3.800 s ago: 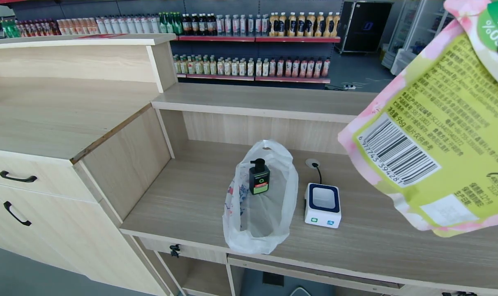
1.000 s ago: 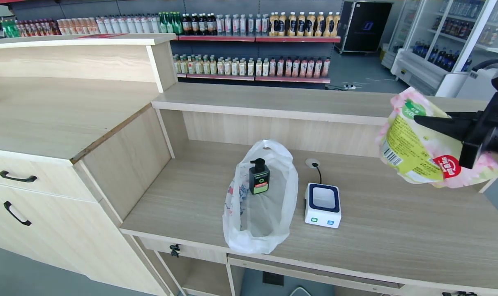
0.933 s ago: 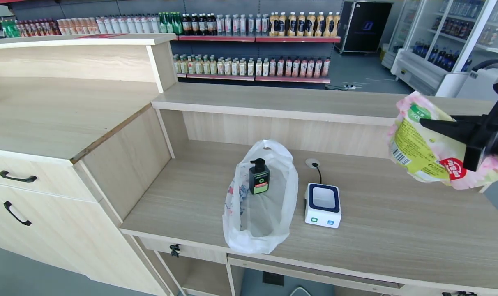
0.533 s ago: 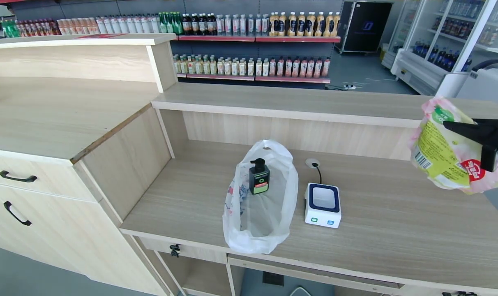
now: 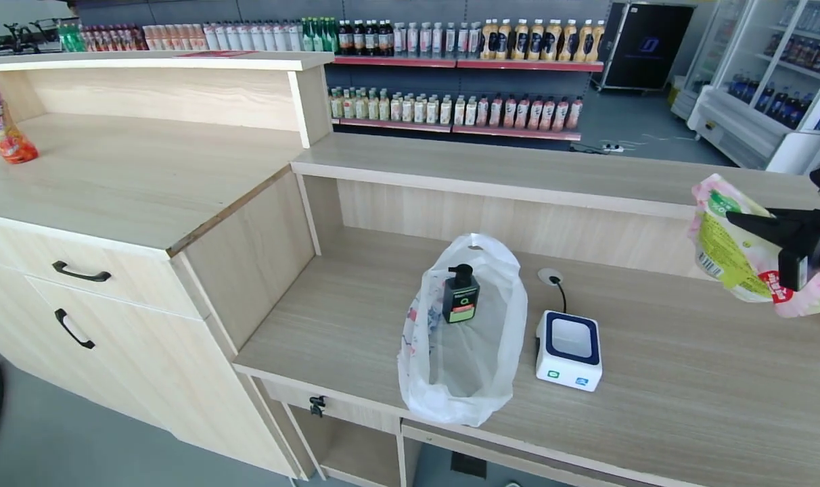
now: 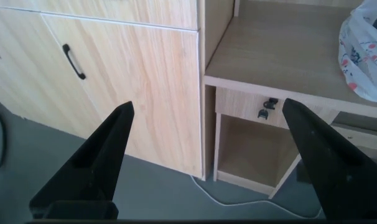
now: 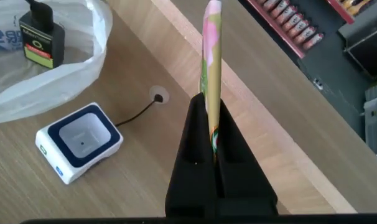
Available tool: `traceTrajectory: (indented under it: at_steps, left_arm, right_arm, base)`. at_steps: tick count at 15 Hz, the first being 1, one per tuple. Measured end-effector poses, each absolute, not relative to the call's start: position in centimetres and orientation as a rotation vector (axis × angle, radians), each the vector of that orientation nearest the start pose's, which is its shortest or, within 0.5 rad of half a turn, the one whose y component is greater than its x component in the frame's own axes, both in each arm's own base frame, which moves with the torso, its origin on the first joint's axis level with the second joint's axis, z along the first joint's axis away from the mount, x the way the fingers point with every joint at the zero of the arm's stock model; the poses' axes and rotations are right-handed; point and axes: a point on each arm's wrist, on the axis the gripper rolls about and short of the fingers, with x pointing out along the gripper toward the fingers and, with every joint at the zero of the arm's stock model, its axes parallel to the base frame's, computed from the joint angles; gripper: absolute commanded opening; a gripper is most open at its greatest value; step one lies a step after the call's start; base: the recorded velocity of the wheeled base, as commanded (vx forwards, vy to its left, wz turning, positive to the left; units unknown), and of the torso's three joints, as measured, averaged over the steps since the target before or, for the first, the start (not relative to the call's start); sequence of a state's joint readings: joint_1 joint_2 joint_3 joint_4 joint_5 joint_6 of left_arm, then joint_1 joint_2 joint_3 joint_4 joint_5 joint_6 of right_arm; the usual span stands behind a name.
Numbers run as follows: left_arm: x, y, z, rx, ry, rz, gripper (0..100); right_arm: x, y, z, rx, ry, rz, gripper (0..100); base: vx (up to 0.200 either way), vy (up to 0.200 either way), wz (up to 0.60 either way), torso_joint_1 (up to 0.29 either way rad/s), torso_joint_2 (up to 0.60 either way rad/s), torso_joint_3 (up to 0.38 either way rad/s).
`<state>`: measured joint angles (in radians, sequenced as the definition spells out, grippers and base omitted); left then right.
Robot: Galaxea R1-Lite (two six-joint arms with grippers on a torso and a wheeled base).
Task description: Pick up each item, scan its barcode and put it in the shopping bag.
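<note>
A pink and green snack pouch [image 5: 720, 251] hangs above the right end of the lower counter [image 5: 653, 392], its barcode side facing the scanner. My right gripper [image 5: 748, 226] is shut on it; in the right wrist view the pouch [image 7: 212, 56] stands edge-on between the fingers [image 7: 201, 124]. The white plastic shopping bag [image 5: 464, 338] lies open on the counter with a black pump bottle [image 5: 460, 297] standing inside. Right of it sits the white scanner [image 5: 568, 341]. My left gripper [image 6: 207, 106] hangs open low beside the cabinet, holding nothing.
A raised ledge [image 5: 518, 169] runs behind the lower counter. An orange drink bottle [image 5: 4, 128] stands on the high counter at far left. Drawers with black handles [image 5: 78, 274] front the cabinet. The scanner's cable [image 5: 559, 291] runs to a grommet.
The pouch, close to the head camera at first, has moved out and to the right in my right gripper. The head camera has since turned left, shifting the whole picture rightward.
</note>
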<state>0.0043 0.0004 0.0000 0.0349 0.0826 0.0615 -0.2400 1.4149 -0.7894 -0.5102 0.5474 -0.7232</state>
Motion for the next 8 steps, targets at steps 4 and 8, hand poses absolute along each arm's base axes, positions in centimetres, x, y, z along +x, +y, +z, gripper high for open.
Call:
traceTrajectory:
  at_steps: [4,8]
  left_arm:
    - [-2.3,0.2,7.2,0.062,0.038,0.084,100]
    - [-2.3,0.2,7.2,0.062,0.038,0.086,100]
  right_arm:
    - [25.1,-4.6,23.2,-0.715,0.018,0.363,0]
    - [28.0,-4.4,20.7,-0.758,0.038,0.415,0]
  base:
    - [0.000,0.000,0.00,0.000,0.00,0.000]
    - [0.000,0.000,0.00,0.000,0.00,0.000]
